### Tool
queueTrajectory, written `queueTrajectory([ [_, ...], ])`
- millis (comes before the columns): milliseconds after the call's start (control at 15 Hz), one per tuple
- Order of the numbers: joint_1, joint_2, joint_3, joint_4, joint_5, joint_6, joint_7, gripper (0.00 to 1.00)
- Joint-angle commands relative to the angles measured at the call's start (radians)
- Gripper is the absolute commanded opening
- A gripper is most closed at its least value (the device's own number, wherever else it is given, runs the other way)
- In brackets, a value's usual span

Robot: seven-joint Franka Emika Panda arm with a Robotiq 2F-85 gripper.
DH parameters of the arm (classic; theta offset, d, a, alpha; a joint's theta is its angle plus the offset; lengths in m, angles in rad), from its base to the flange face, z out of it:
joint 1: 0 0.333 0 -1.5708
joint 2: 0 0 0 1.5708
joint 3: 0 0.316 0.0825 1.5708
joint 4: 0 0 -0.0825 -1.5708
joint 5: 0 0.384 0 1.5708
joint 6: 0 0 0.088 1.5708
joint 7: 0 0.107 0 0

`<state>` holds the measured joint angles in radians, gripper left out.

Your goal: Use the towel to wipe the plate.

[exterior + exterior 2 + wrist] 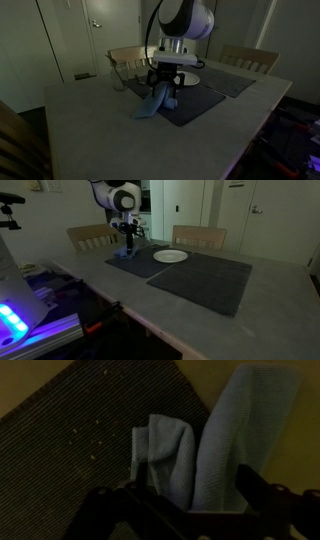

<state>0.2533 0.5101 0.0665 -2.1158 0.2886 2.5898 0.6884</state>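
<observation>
**Q:** What is the setting, and where are the task items in the exterior views?

**A:** A dim room with a closed door behind and a pale desk with wooden chairs on its far side. In an exterior view, a dark placemat lies on the desk. The blue towel rises in a peak from the mat up to the fingers. This shape suggests that the fingers are closing on its upper fold. The white plate sits just beyond and to the right of the towel, partly hidden by the arm.

**Q:** Does the opposite angle confirm this?

**A:** Yes. In an exterior view, the towel rests between the open fingers at the far left of the desk. The plate lies to its right on the same placemat, near the towel but not touching it.

**Q:** What does the wrist view add about grip and handling?

**A:** The towel stands bunched between the two fingers, over the weave of the placemat. The fingers are still wide apart on either side of the cloth. There is no hold on the towel yet.

- **Towel:** Judge it as light, soft and limp. It will fold and trail rather than push. Take hold at a gathered fold, as here, so that a loose tail remains to sweep with.
- **Plate:** Judge it as rigid, smooth and breakable. It may slide on the mat under sideways drag, so press lightly.
</observation>
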Motion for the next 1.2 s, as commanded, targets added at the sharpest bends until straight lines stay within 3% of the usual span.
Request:
queueTrajectory([
  [0, -0.034, 0.01, 0.033, -0.004, 0.048, 0.041, -0.04, 0.6],
  [533, -0.079, -0.013, 0.081, 0.026, 0.074, 0.035, -0.201, 0.04],
  [667, -0.094, -0.028, 0.082, 0.045, 0.07, 0.01, -0.26, 0.0],
  [1133, -0.13, -0.074, 0.027, 0.113, -0.03, -0.083, -0.407, 0.02],
])
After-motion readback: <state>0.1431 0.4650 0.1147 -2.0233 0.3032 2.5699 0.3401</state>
